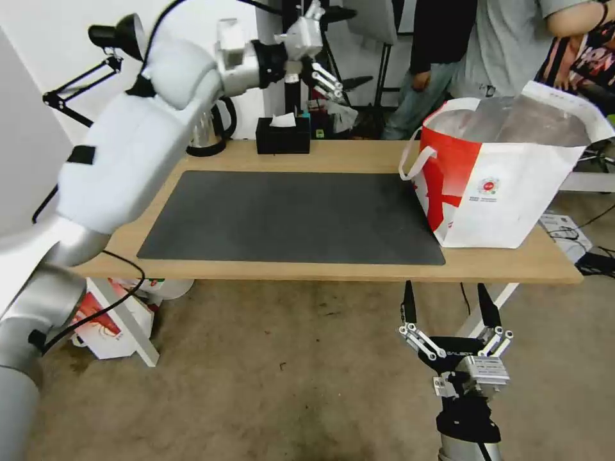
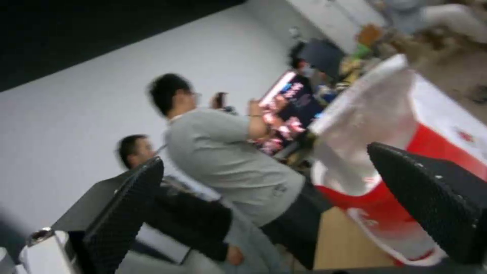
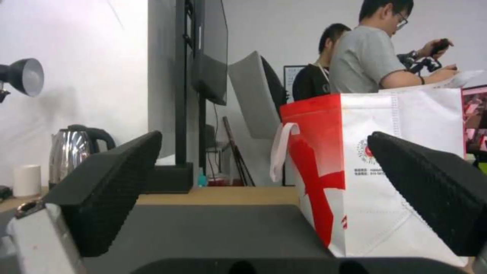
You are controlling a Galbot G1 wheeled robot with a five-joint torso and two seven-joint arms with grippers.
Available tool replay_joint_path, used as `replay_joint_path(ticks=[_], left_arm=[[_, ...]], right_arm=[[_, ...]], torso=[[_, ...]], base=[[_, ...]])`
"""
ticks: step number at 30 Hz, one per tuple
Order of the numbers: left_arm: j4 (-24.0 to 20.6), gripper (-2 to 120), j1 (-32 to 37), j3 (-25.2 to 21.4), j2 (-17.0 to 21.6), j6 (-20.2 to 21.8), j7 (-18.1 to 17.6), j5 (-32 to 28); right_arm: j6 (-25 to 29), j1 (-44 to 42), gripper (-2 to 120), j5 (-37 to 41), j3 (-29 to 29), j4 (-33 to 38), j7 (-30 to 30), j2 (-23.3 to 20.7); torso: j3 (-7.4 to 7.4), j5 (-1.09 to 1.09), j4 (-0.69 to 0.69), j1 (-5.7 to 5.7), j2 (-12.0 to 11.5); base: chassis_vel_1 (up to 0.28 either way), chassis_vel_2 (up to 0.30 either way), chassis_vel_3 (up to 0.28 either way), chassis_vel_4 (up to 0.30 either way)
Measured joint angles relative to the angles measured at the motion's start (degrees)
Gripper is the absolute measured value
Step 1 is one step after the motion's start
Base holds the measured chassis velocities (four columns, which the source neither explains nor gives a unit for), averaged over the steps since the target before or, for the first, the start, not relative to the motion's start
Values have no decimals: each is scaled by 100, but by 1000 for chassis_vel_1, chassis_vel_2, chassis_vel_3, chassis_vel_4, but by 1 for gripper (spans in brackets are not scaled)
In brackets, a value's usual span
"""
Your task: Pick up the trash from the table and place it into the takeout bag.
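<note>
The takeout bag (image 1: 506, 173) stands wide open at the bench's (image 1: 359, 153) right for trash. Left hand (image 1: 325, 81), top middle, is released; right hand (image 1: 451, 307), bottom right, too.

Takeout bag (image 1: 506, 186) on table's (image 1: 359, 266) right end

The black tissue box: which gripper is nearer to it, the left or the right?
Left. The left gripper hangs open just above and right of the tissue box. The right gripper is open, low before the table's near edge.

white wall (image 1: 38, 57), stained concrete floor (image 1: 288, 384), black desk lamp (image 1: 118, 35) at far left.
</note>
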Motion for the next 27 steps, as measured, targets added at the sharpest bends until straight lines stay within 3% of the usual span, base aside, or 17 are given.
replay_joint_path(ticks=[1,4,6,8,13,14,18,21,27], left_arm=[[0,100,0,0,0,0,0,0],[-442,100,635,-474,364,36,-593,-179],[-555,100,816,-599,447,40,-734,-226],[-941,100,1400,-1066,740,50,-1156,-341],[-1427,100,2135,-1669,1020,44,-1587,-467],[-1689,100,2583,-2024,1123,37,-1803,-533],[-2111,100,3311,-2567,1231,8,-2143,-582],[-2666,100,4350,-3293,1227,-65,-2634,-661],[-3009,100,5153,-3898,1094,-78,-2753,-673]], right_arm=[[0,0,100,0,0,0,0,0],[0,0,100,0,0,0,0,0],[0,0,100,0,0,0,0,0],[0,-1,100,1,0,0,0,-1],[0,0,100,1,0,0,0,0],[0,0,100,0,0,0,0,0],[0,0,100,0,0,0,0,0],[0,-1,100,0,0,0,0,0],[0,0,100,0,0,0,0,-1]], torso=[[0,0,0,0,0],[0,-2,2,0,0],[0,-2,3,0,0],[0,-2,3,0,0],[-1,-1,2,-1,1],[-1,0,1,-1,0],[-1,0,2,0,0],[-1,0,2,0,1],[0,-1,1,-1,1]], base=[[0,0,0,0],[0,0,0,0],[0,0,0,0],[0,0,0,0],[0,0,0,0],[0,0,0,0],[0,0,0,0],[0,0,0,0],[0,0,0,0]])
